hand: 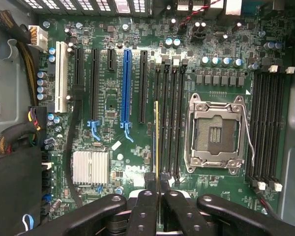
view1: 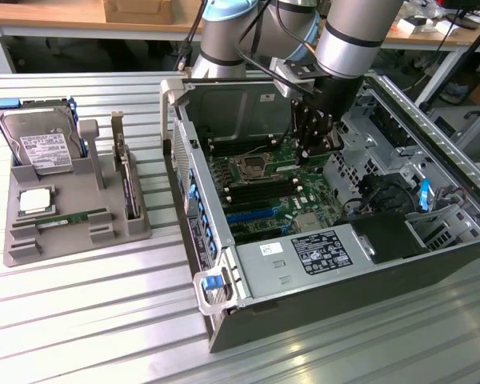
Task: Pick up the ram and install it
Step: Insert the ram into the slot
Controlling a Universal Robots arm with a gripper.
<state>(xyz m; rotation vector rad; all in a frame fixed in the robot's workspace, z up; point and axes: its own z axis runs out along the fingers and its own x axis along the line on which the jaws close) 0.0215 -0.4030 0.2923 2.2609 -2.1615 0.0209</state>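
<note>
The gripper [view1: 314, 152] hangs inside the open computer case [view1: 432, 264], low over the motherboard [view1: 264, 188], at the side of the empty processor socket [view1: 250, 167] toward the exterior view's right. Its jaws are nearly closed and they pinch the ram [hand: 157, 142] by its top edge. In the wrist view the stick is seen edge-on, as a thin yellowish line that runs from between the two black fingers [hand: 150, 179] out over the board. It lies along the bank of four black memory slots [hand: 169, 118] next to the socket, above or just beside the slot farthest from the socket; I cannot tell if its lower edge already touches the slot or is apart from it. A second bank of memory slots [hand: 268, 125] is on the other side of the socket, with white latches at the ends. A blue expansion slot [hand: 127, 88] and a silver heatsink [hand: 91, 167] are also on the board. On the ribbed metal table [view1: 80, 320], well apart from the case at the exterior view's left, a gray parts holder [view1: 32, 240] carries a hard drive [view1: 44, 144], a square silver processor chip [view1: 34, 200], an upright expansion card [view1: 128, 180] and another long green stick [view1: 72, 217] lying flat.
</note>
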